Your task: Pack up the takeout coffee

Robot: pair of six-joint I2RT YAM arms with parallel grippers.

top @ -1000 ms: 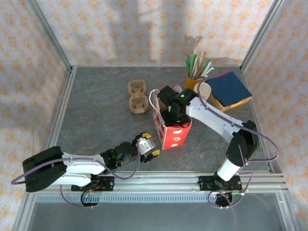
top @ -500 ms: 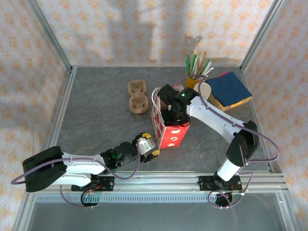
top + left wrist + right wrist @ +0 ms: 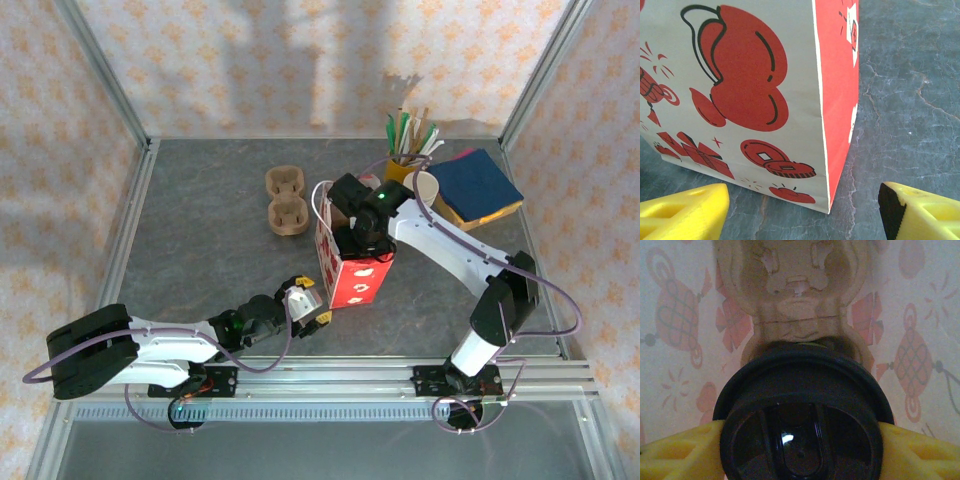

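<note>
The takeout coffee's black lid [image 3: 800, 425] shows from above, gripped at both sides by my right gripper's [image 3: 800, 452] yellow fingers [image 3: 680, 455]. It hangs inside the red-and-white paper bag [image 3: 355, 275], over a brown pulp carrier [image 3: 797, 300] at the bag's bottom. From above, the right gripper [image 3: 358, 238] reaches down into the bag's open top. My left gripper [image 3: 310, 305] is held open above the table, at the bag's near lower corner [image 3: 830, 207]. Nothing lies between its fingers [image 3: 685, 212].
A second brown pulp carrier [image 3: 286, 200] lies left of the bag. A yellow cup of stir sticks [image 3: 405, 165], a pale paper cup [image 3: 425, 188] and a blue pad [image 3: 478, 188] sit at the back right. Metal frame rails [image 3: 130, 230] border the table.
The right gripper has barely moved in the bag with the coffee, and the bag has shifted slightly left. The left arm has not moved.
</note>
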